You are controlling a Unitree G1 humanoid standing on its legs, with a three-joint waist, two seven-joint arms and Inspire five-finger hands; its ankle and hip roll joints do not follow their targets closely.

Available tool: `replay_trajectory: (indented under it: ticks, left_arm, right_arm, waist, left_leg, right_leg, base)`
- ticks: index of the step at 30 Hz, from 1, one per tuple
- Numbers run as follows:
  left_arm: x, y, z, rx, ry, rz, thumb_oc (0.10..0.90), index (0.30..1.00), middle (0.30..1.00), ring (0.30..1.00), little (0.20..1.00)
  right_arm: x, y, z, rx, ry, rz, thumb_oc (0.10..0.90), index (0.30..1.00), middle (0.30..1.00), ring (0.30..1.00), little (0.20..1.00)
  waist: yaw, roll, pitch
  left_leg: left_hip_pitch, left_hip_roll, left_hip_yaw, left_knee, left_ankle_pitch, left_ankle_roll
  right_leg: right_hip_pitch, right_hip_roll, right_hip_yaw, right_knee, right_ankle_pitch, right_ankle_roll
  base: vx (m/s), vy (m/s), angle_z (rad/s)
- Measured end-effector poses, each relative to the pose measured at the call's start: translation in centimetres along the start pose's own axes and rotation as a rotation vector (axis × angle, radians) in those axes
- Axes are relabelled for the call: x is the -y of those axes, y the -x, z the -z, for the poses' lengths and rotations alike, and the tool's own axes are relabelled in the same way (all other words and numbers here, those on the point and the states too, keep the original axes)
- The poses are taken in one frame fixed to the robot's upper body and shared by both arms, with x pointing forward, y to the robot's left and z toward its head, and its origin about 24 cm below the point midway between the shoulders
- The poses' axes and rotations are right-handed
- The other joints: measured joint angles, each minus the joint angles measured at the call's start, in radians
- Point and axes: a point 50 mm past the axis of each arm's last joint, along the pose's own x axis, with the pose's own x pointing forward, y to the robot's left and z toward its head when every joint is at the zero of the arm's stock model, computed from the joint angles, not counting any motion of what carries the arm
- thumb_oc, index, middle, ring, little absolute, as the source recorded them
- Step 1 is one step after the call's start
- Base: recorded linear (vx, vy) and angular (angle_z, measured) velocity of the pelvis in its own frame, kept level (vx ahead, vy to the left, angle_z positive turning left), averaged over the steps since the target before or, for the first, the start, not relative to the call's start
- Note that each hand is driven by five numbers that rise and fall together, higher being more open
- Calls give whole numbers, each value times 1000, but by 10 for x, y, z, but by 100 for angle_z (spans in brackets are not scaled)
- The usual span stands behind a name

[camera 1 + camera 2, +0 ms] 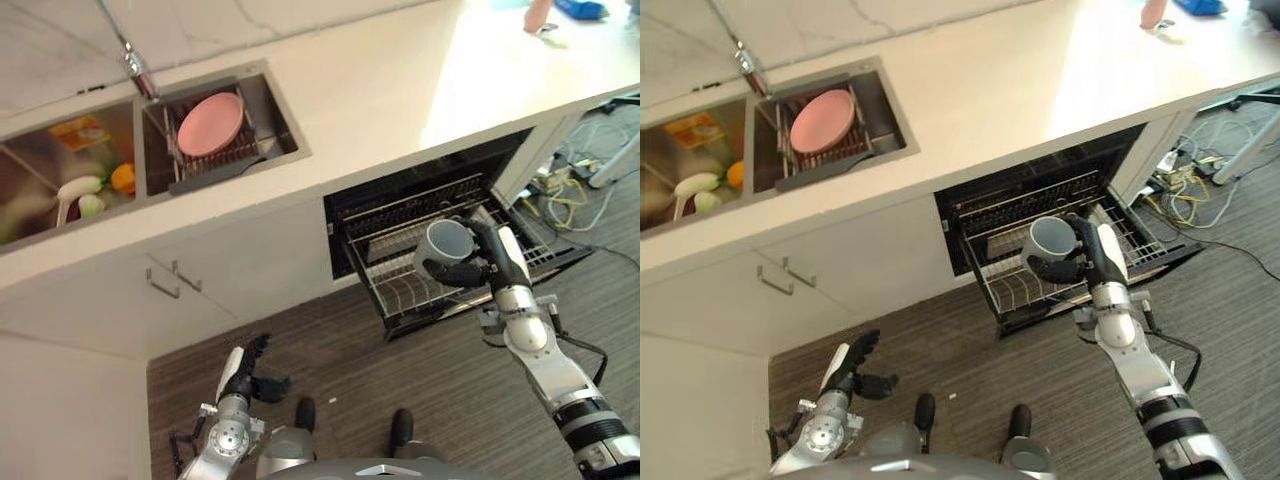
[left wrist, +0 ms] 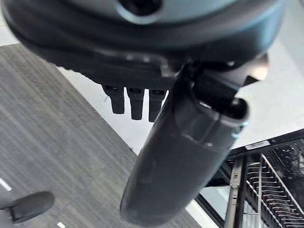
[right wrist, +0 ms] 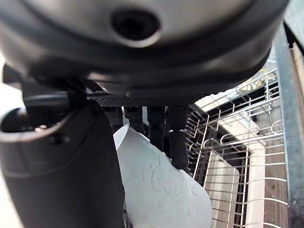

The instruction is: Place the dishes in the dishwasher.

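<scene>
My right hand [image 1: 478,262] is shut on a white mug [image 1: 444,246] with a blue-grey inside, held just above the pulled-out wire rack [image 1: 420,290] of the open dishwasher [image 1: 430,190]. In the right wrist view the mug [image 3: 161,190] sits between thumb and fingers [image 3: 176,137], with the rack [image 3: 237,142] behind. A pink plate [image 1: 211,123] leans on a drying rack in the right sink basin [image 1: 275,120]. My left hand [image 1: 250,378] hangs low over the floor, fingers relaxed and holding nothing.
The left sink basin [image 1: 40,170] holds an orange fruit [image 1: 122,177], pale vegetables and a packet. A faucet [image 1: 138,70] rises behind the sink. White cabinet doors [image 1: 200,280] sit left of the dishwasher. Cables [image 1: 570,180] lie on the floor at right.
</scene>
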Motion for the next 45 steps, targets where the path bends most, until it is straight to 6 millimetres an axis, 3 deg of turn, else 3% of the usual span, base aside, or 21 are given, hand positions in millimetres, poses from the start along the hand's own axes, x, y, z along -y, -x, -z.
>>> replay_trajectory:
  ticks: [7, 15, 21, 24, 29, 33, 34, 35, 36, 42, 45]
  left_arm:
    - [2, -9, 7, -47, -38, 46, 800, 900, 900, 900, 900]
    - [3, -15, 7, -68, -17, 93, 800, 900, 900, 900, 900]
    - [-1, -20, 5, -74, 5, 89, 800, 900, 900, 900, 900]
    - [-3, -23, 5, -86, 6, 86, 800, 900, 900, 900, 900]
    - [-3, -24, 4, -84, 2, 97, 800, 900, 900, 900, 900]
    - [-4, -24, 8, -104, -6, 98, 800, 900, 900, 900, 900]
    - [-4, -25, 10, -116, -11, 100, 800, 900, 900, 900, 900]
    - [-4, -25, 10, -116, -11, 100, 800, 900, 900, 900, 900]
    - [-4, -25, 10, -118, -11, 102, 800, 900, 900, 900, 900]
    - [-2, -23, 21, -170, -18, 108, 800, 900, 900, 900, 900]
    - [3, -17, 48, -321, 0, 91, 800, 900, 900, 900, 900]
  right_arm:
    - [-2, -31, 0, -55, 80, -65, 400, 300, 300, 300, 300]
    - [-22, -51, 10, -174, 121, -163, 400, 300, 300, 300, 300]
    - [-14, -72, 9, -266, 130, -102, 400, 300, 300, 300, 300]
    - [-19, -67, 28, -388, 121, -72, 400, 300, 300, 300, 300]
    - [-17, -57, 46, -485, 172, -79, 400, 300, 300, 300, 300]
    - [-17, -55, 49, -496, 190, -78, 400, 300, 300, 300, 300]
    - [-17, -55, 49, -499, 192, -80, 736, 804, 804, 804, 804]
    - [-17, -55, 49, -499, 192, -80, 736, 804, 804, 804, 804]
    - [-17, -55, 50, -502, 193, -81, 800, 900, 900, 900, 900]
    - [-25, -60, 40, -451, 194, -115, 800, 900, 900, 900, 900]
    - [-35, -60, 35, -422, 209, -157, 800, 900, 900, 900, 900]
  waist:
    - [42, -9, 34]
    - [104, -24, 42]
    - [131, -48, 45]
    - [133, -77, 31]
    - [126, -79, 30]
    - [117, -76, 27]
    - [111, -71, 23]
    - [111, -71, 23]
    - [109, -65, 19]
    - [93, -43, -7]
    - [68, -48, -30]
  left_leg:
    - [-44, -3, -71, 0, 19, -8]
    - [-66, -13, -150, 1, 27, -15]
    - [-66, -19, -180, 1, 28, -17]
    - [-65, -21, -195, 0, 28, -17]
    - [-65, -26, -196, 0, 28, -17]
    - [-65, -24, -195, 0, 28, -17]
    - [-64, -23, -192, 0, 28, -17]
    - [-64, -23, -192, 0, 28, -17]
    - [-64, -24, -192, 0, 28, -17]
    - [-58, -18, -170, -1, 28, -18]
    - [-57, -14, -148, -2, 25, -20]
  right_leg:
    - [-3, 1, -70, 0, -4, -3]
    - [19, -1, -150, 0, -23, -7]
    - [37, -1, -183, 0, -36, 3]
    - [46, -1, -197, 0, -41, 1]
    - [47, -1, -198, 1, -40, -1]
    - [46, -4, -197, 1, -40, -1]
    - [46, -5, -195, 1, -39, -1]
    - [46, -5, -195, 1, -39, -1]
    - [46, -5, -195, 1, -39, -1]
    - [43, -2, -181, 1, -39, -2]
    - [34, -2, -162, 1, -38, -4]
  base:
    - [-21, -24, 32]
    - [4, -34, 30]
    - [18, -23, 16]
    - [18, -12, 13]
    - [4, 0, 2]
    - [0, 0, 0]
    - [0, 0, 0]
    - [0, 0, 0]
    - [0, 0, 0]
    - [5, 1, -7]
    - [10, 12, -16]
